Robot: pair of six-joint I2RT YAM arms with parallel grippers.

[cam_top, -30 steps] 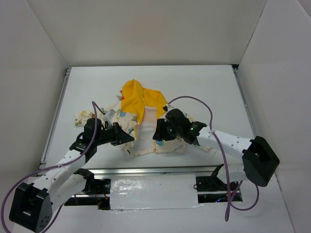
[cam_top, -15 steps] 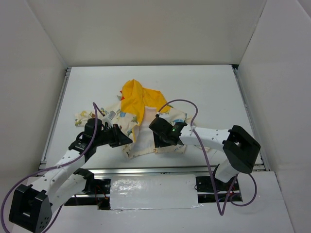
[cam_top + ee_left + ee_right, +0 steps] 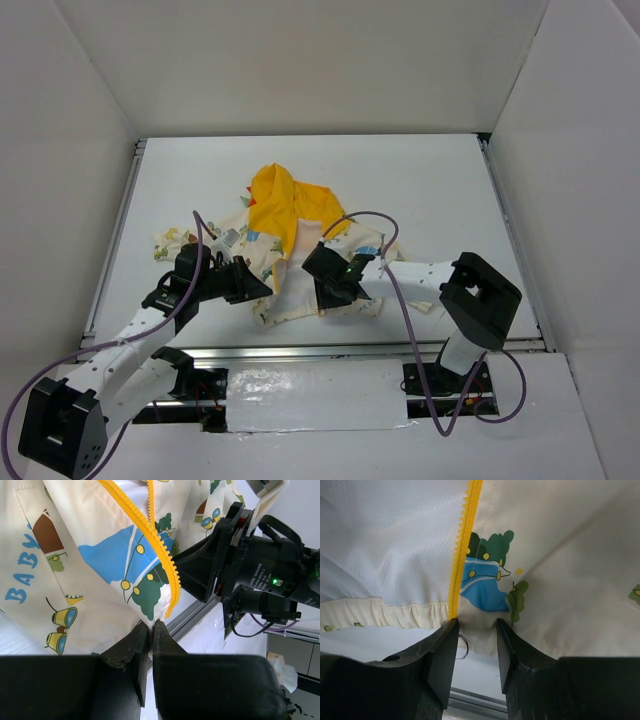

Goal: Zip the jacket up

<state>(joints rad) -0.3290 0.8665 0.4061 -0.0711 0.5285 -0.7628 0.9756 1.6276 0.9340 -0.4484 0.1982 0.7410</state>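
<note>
The jacket (image 3: 262, 248) lies open on the white table, yellow hood (image 3: 285, 200) toward the back, cream printed panels toward me. My left gripper (image 3: 264, 289) is shut on the lower corner of one front panel, right beside the end of the yellow zipper teeth (image 3: 150, 530); its tips (image 3: 151, 626) pinch the hem. My right gripper (image 3: 323, 291) is closing on the other panel's hem at the foot of its zipper strip (image 3: 462, 545); fabric bunches between its fingers (image 3: 476, 625). A small metal ring (image 3: 461, 647) hangs there.
The grey metal rail (image 3: 350, 350) of the table's near edge runs just below both grippers and shows in the left wrist view (image 3: 192, 612). White walls enclose the table. Purple cables (image 3: 375, 220) arch over both arms. The right gripper's body (image 3: 250, 570) sits close to my left gripper.
My right gripper has moved down and a little toward me onto the jacket's lower hem, its arm folding in. The left gripper has held still on its corner.
</note>
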